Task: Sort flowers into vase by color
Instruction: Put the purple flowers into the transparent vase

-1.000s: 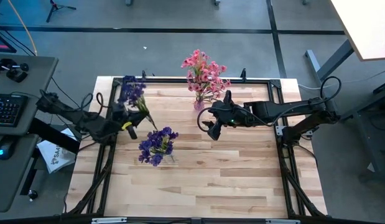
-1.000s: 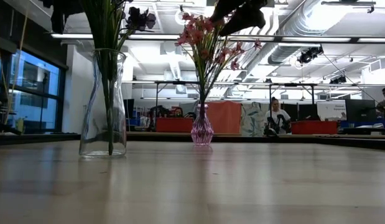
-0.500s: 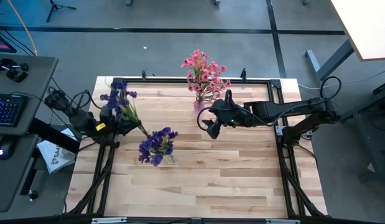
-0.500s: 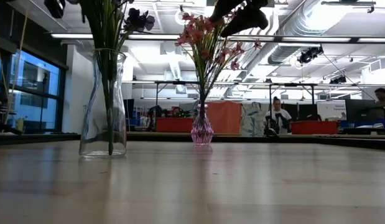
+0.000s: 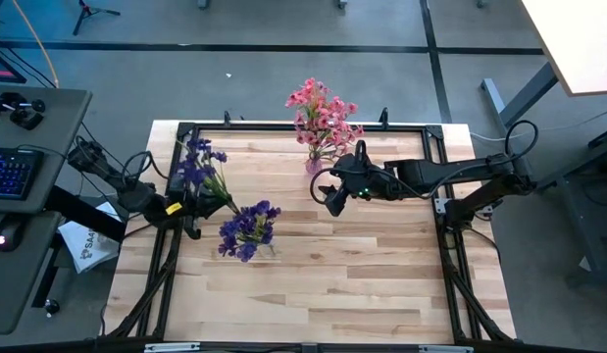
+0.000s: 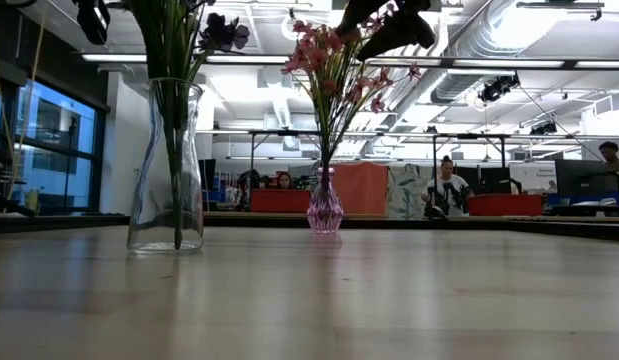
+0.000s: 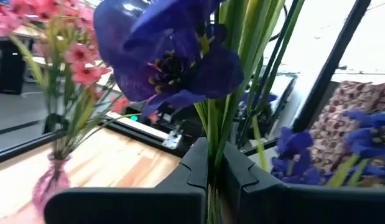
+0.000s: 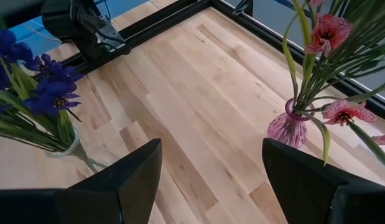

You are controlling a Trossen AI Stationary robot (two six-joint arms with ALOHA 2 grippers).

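Note:
My left gripper (image 5: 211, 198) is shut on a spray of purple-blue flowers (image 5: 195, 162) near the table's left edge, just left of the clear glass vase (image 6: 166, 165). That vase holds more purple-blue flowers (image 5: 248, 228). A small pink vase (image 5: 314, 165) at the far middle holds the pink flowers (image 5: 321, 113). My right gripper (image 5: 332, 201) hangs open above the table's middle, right of the clear vase and near the pink vase, with nothing between its fingers (image 8: 136, 180). My left gripper pinches the spray's green stems (image 7: 211, 163) between its two fingers, several stems together, below the blossoms (image 7: 170, 59). The fingers come about level from the table's left and lie across the stems. The spray stands tilted above the fingers, lifted clear of the table.
A black frame (image 5: 283, 127) runs around the wooden table top. A desk with a keyboard (image 5: 14, 172) stands beyond the left edge. The near half of the table (image 5: 313, 294) is bare wood. People sit in the room beyond the far edge (image 6: 447, 190).
My left gripper, still shut on the purple-blue spray, has swung toward the table's left edge, then come back toward the near edge and the clear vase. The spray has turned with it, its blossoms now nearer the clear vase.

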